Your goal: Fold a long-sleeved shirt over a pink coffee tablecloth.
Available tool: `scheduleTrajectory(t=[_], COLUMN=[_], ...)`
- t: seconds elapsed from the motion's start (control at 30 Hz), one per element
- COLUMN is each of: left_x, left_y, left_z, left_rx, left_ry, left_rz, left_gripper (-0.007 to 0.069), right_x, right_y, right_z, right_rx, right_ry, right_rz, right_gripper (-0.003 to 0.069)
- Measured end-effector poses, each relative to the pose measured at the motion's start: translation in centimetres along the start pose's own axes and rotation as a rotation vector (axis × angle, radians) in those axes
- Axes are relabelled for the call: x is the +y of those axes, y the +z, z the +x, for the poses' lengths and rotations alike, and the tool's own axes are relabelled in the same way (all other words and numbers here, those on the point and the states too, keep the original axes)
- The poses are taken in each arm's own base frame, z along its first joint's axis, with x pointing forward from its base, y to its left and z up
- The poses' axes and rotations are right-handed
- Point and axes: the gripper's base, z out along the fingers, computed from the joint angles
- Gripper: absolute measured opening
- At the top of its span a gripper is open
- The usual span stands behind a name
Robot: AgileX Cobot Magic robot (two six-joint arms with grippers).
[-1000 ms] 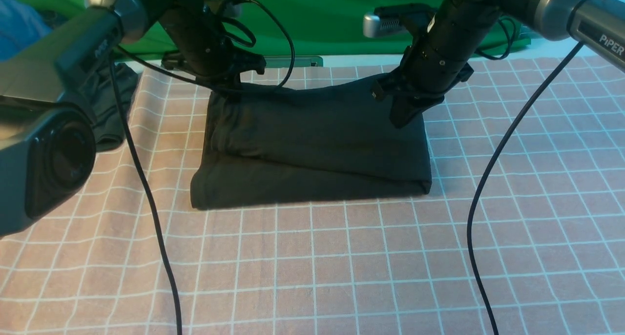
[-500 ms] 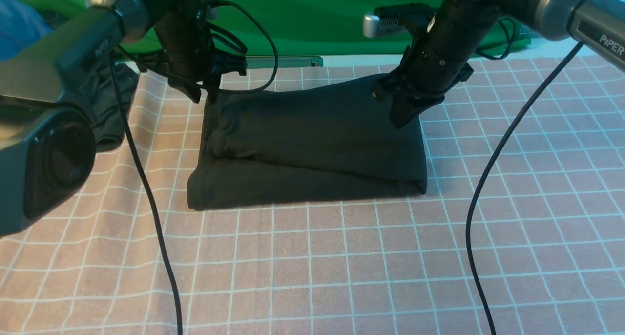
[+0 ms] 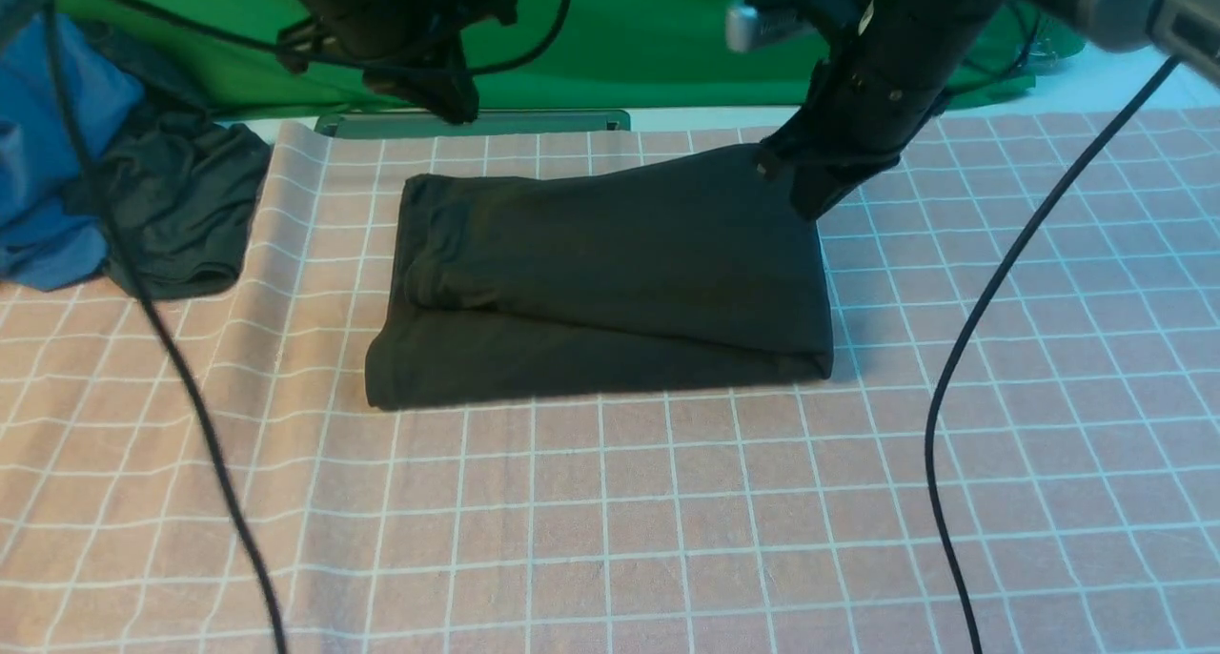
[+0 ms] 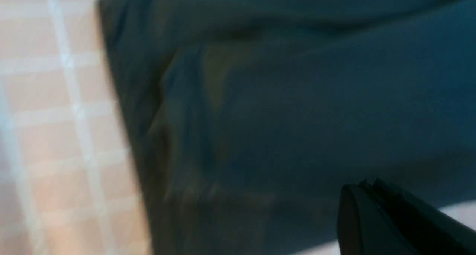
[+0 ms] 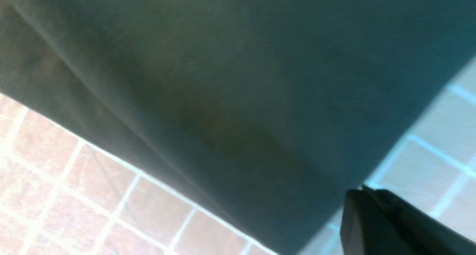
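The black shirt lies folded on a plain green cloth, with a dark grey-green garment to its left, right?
No. In the front view the black shirt lies folded on the pink gridded tablecloth; the green cloth is behind it. The grey-green garment is to its left.

Blue garment (image 3: 38, 158) bunched at far left, dark grey-green garment (image 3: 181, 206) crumpled just beside it, overlapping its edge. Plain bright green cloth (image 3: 620, 34) hangs across the back. Grey-green bar (image 3: 534, 122) lies along the far edge below it. Pale bare surface (image 3: 1096, 87) at back right.
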Motion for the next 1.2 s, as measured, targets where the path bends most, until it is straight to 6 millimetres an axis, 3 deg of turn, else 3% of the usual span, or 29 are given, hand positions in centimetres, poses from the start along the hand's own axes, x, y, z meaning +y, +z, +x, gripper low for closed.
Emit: scheduleTrajectory(t=[0.2, 0.33, 0.43, 0.7, 0.83, 1.07, 1.2], left_x=[1.2, 2.3, 3.2, 5.6, 5.8, 6.4, 6.7], left_y=[-0.7, 0.8, 2.6, 6.1, 7.1, 9.0, 10.4], left_z=[5.5, 10.0, 11.8, 11.6, 11.4, 11.2, 11.5], left_rx=[0.033, 0.046, 0.023, -0.021, -0.025, -0.035, -0.008], left_ry=[-0.069, -0.15, -0.243, -0.361, -0.307, -0.265, -0.246], left_rz=[-0.064, -0.086, -0.099, -0.113, -0.108, -0.125, -0.132], left_gripper=[0.0011, 0.0013, 0.0013, 0.0038, 0.0167, 0.0518, 0.0587], right_x=[-0.9, -1.4, -1.4, -0.8, -0.7, -0.7, -0.8], right_y=[-2.5, -1.0, 0.6, 1.7, 1.6, 1.4, 1.4], right_z=[2.1, 5.4, 7.2, 7.7, 7.7, 7.5, 7.2], right_rx=[0.012, 0.136, 0.196, 0.156, 0.145, 0.13, 0.095], right_ry=[0.055, 0.073, 0.08, 0.078, 0.073, 0.062, 0.063], right_rz=[0.017, 0.01, 0.0, -0.072, -0.073, -0.073, -0.063], right_gripper=[0.0035, 0.0035, 0.0035, 0.0035, 0.0035, 0.0035, 0.0035])
